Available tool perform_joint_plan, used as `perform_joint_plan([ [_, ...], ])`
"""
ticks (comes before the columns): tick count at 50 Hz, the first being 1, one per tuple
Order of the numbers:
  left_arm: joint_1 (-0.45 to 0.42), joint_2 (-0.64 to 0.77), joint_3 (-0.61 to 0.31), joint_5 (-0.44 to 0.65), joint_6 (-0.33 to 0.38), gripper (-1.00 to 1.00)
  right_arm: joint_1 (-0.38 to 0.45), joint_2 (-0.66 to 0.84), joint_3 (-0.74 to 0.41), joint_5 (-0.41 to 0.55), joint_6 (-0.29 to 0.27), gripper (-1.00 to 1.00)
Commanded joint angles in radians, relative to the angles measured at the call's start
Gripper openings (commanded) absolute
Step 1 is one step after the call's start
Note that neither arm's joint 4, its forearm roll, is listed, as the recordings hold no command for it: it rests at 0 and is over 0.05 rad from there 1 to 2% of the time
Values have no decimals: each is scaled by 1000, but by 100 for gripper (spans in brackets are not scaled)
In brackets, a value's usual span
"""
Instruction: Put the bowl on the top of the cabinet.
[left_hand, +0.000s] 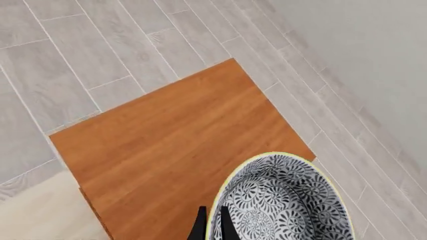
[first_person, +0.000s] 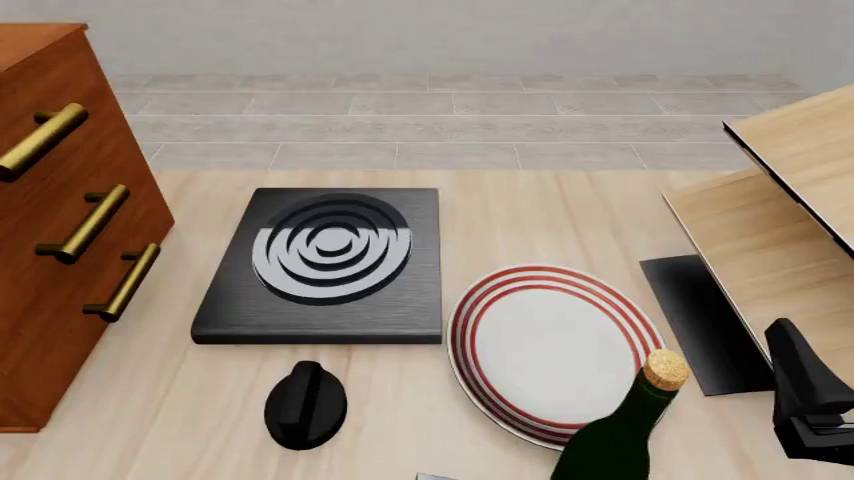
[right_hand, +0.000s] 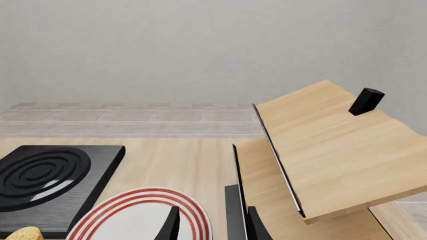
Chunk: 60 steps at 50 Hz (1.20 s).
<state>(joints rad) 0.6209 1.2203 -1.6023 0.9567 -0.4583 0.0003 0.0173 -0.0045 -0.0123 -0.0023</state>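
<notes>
In the left wrist view the black-patterned bowl (left_hand: 280, 200) with its yellowish rim sits over the near corner of the cabinet top (left_hand: 167, 150), partly overhanging one edge. My left gripper (left_hand: 212, 216) is shut on the bowl's rim, one finger inside and one outside. Whether the bowl rests on the wood or hangs above it I cannot tell. The front view shows the cabinet (first_person: 67, 250) with brass handles at the left, but neither the bowl nor the left gripper. My right gripper (right_hand: 213, 227) stands open and empty low at the right of the table (first_person: 807, 400).
A black stove plate (first_person: 320, 265) lies mid-table, a red-ringed plate (first_person: 554, 345) in front of it. A corked green bottle (first_person: 627, 430) and a black knob (first_person: 306, 403) stand near the front edge. A light-wood shelf unit (first_person: 787, 200) fills the right side, with a small black block (right_hand: 367, 101) on it.
</notes>
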Motion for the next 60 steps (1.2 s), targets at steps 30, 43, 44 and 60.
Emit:
perform_joint_plan([
  [30,115,36,112,-92,3,-100,0,0,0,0,0,100],
  [43,129,49,146,-115,0,-100,0,0,0,0,0,100],
  [44,129,51,149,-117,1,-100,0,0,0,0,0,100],
  [60,123,61,192,-145,-9,-100,0,0,0,0,0,100],
])
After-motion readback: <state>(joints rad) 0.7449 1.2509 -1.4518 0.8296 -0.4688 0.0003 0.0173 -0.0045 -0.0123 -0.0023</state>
